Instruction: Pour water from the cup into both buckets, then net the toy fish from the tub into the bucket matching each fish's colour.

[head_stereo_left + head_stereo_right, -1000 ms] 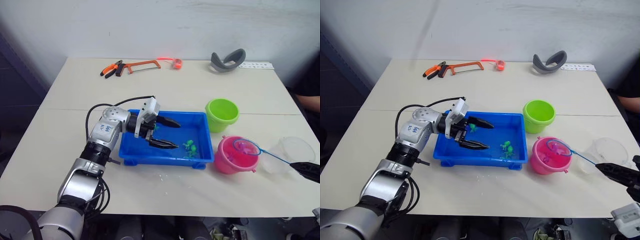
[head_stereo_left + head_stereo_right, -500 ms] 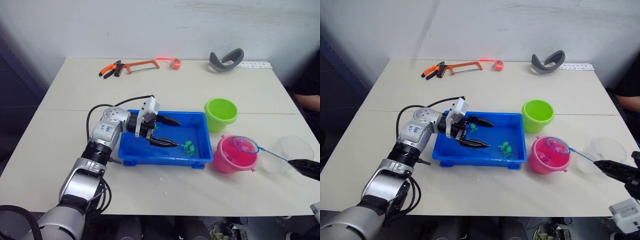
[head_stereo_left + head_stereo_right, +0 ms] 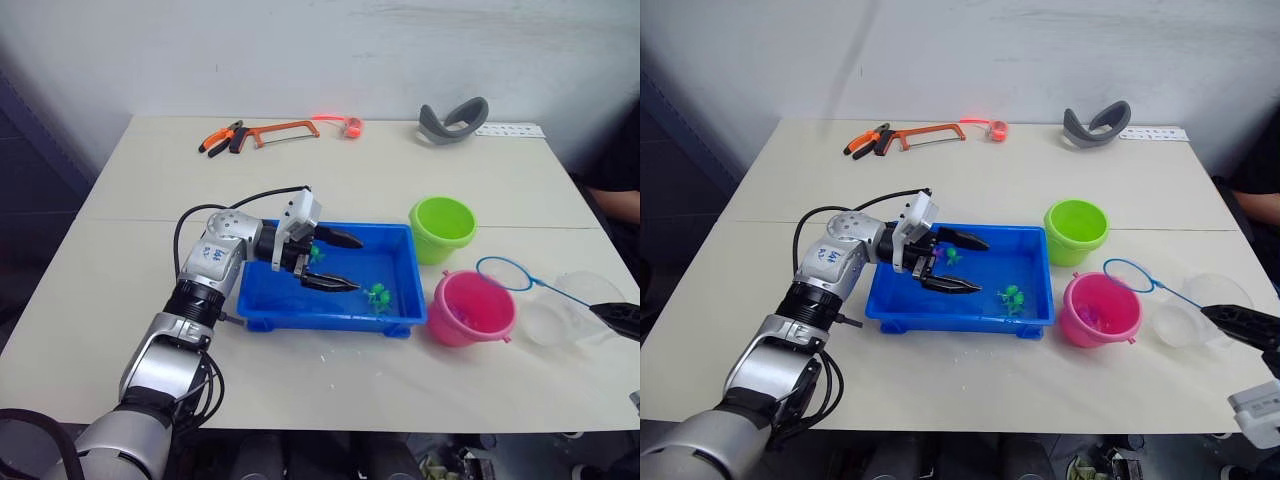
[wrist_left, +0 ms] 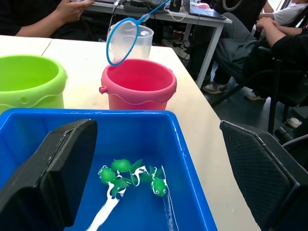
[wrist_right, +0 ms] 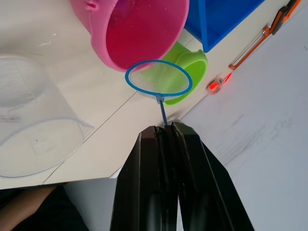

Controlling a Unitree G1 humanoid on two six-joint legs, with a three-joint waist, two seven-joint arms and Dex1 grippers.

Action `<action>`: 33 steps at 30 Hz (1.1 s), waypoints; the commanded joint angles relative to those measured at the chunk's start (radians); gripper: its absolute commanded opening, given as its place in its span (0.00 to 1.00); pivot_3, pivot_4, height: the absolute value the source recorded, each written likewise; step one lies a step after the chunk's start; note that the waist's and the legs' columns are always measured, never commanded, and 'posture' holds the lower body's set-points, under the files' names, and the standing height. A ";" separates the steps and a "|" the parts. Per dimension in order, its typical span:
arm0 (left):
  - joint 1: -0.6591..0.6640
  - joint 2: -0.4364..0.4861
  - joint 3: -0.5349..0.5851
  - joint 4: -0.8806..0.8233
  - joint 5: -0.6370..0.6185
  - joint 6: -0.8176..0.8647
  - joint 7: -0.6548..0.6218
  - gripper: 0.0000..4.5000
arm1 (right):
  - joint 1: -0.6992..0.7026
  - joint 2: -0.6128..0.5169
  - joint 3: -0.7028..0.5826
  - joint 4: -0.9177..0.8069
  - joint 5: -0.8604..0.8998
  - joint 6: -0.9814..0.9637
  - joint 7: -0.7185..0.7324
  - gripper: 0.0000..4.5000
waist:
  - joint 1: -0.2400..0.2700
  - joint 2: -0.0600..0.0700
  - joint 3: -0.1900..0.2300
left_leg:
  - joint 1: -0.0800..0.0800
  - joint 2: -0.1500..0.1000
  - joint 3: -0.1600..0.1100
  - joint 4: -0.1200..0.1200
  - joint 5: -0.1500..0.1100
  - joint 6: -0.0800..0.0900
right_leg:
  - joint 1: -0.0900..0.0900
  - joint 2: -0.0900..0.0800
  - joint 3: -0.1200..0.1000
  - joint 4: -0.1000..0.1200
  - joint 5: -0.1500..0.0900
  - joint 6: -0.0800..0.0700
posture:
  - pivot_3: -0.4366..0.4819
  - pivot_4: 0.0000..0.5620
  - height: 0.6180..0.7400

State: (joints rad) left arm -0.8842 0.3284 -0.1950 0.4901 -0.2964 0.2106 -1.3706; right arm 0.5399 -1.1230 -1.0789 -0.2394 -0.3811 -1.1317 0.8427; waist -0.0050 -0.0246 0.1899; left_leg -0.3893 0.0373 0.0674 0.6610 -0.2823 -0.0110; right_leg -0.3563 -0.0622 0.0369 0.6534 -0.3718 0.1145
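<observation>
Right hand [image 5: 166,130] is gripping the thin blue wire net [image 5: 159,78], hoop hanging just beyond the pink plastic bucket's [image 3: 472,306] rim. Left hand [image 3: 335,262] is spreading open over the blue rectangular tub [image 3: 262,296], whose tiny green toy fish [image 4: 132,174] are clustering, wrist view reveals.

Left arm [image 3: 205,270]: silver-grey segmented shell with small blue markings, black joint rings, black cables looping along its length, a white wrist block. Left end effector [image 3: 340,261] and right end effector [image 5: 166,139]: two tapered black fingers each.
</observation>
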 commanded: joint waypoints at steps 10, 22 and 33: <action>0.006 0.048 0.018 -0.013 0.017 -0.009 -0.006 0.99 | 0.114 0.143 0.070 -0.209 0.648 0.759 0.050 0.00 | -0.003 0.000 0.000 | 0.000 0.004 -0.001 0.000 0.000 0.000 | 0.001 0.000 0.002 0.000 0.000 0.000 | 0.48 0.27 1.00; 0.128 0.221 0.114 -0.152 -0.012 0.143 0.089 0.99 | -0.382 0.089 0.676 -0.473 1.179 1.537 -0.238 0.00 | -0.024 0.000 0.001 | -0.002 0.011 -0.003 0.000 -0.002 -0.002 | -0.003 -0.001 0.004 0.002 -0.001 -0.004 | 0.48 0.27 1.00; 0.374 0.432 0.362 -0.375 -0.100 0.351 0.240 0.99 | -0.892 0.415 1.211 -0.294 1.083 1.844 -0.356 0.00 | -0.022 -0.002 0.001 | -0.016 0.011 -0.003 0.004 -0.001 -0.003 | -0.020 -0.004 0.000 0.008 -0.001 -0.004 | 0.48 0.27 1.00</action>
State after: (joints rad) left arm -0.5224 0.7345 0.1199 0.1764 -0.3631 0.5452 -1.1490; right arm -0.3221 -0.7254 0.1066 -0.5315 0.7204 0.6888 0.4879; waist -0.0272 -0.0262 0.1905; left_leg -0.4061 0.0479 0.0644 0.6647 -0.2834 -0.0139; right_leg -0.3760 -0.0666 0.0361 0.6618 -0.3726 0.1102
